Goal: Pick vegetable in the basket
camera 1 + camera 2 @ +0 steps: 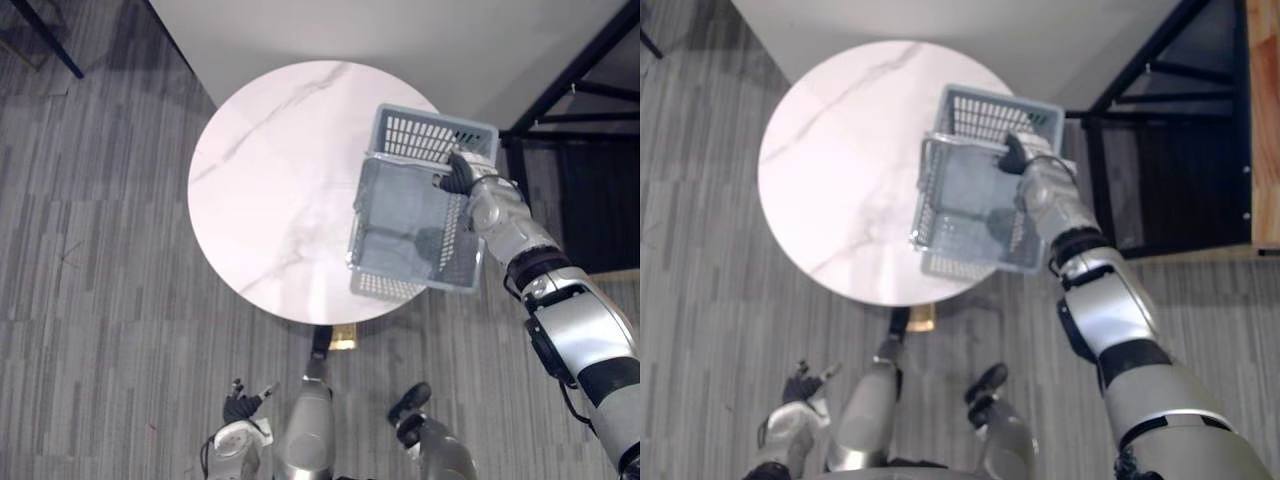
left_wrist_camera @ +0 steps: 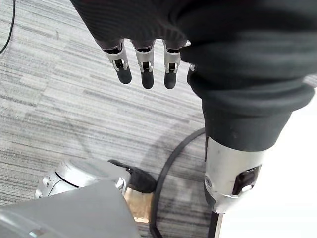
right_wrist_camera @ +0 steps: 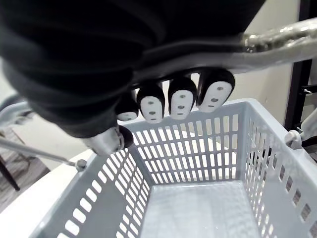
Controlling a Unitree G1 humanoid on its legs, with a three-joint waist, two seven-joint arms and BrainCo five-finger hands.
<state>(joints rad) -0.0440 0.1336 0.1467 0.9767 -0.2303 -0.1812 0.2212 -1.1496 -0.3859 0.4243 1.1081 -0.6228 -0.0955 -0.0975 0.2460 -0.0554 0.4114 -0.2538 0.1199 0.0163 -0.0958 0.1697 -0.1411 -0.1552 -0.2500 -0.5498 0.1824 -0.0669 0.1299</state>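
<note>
Right hand (image 1: 462, 177): fingers curling round basket (image 1: 430, 135) handle (image 3: 277, 35).
Left hand (image 1: 240, 408): hanging relaxed, holding nothing.
Care: keeping fingers closed round basket handle.

Basket (image 1: 400, 225) over right edge of table (image 1: 270, 180), right hand (image 1: 460, 178) round its handle (image 3: 277, 39), left hand (image 1: 240, 407) above floor (image 1: 100, 300)

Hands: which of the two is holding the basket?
The right hand: its fingers curl round the grey basket's metal handle, at the white round table's edge. The left hand hangs low over the floor, fingers straight, holding nothing.
</note>
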